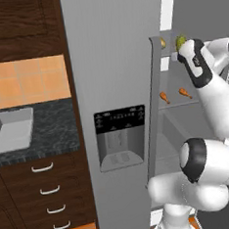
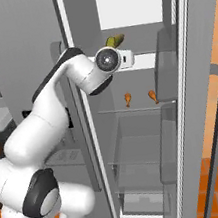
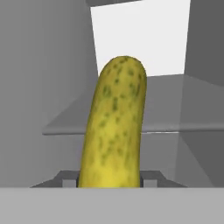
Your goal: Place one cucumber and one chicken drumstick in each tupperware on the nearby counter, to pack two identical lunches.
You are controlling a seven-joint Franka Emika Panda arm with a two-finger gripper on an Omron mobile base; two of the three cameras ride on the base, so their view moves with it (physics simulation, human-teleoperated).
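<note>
In the left base view, the arm is reaching up into the open fridge point(image 1: 117, 62), its hand point(image 1: 192, 55) sitting at an upper shelf with the cucumber point(image 1: 181, 42) poking out just above it. Two chicken drumsticks point(image 1: 164, 97) are lying on the shelf below. To the left, one tupperware point(image 1: 12, 130) is resting on the black counter point(image 1: 54, 131).

In the right base view, the gripper point(image 2: 121, 53) is hanging inside the fridge at the upper shelf, and the yellow-green cucumber is sticking up behind it at a slant. The drumsticks are lying well apart from it on the next shelf point(image 2: 136, 107) down.

In the hand view, the cucumber is rising from between the fingertips point(image 3: 68, 178), which are showing on either side of its base. The jaws appear to be clamped on it, though the contact itself is partly hidden.
</note>
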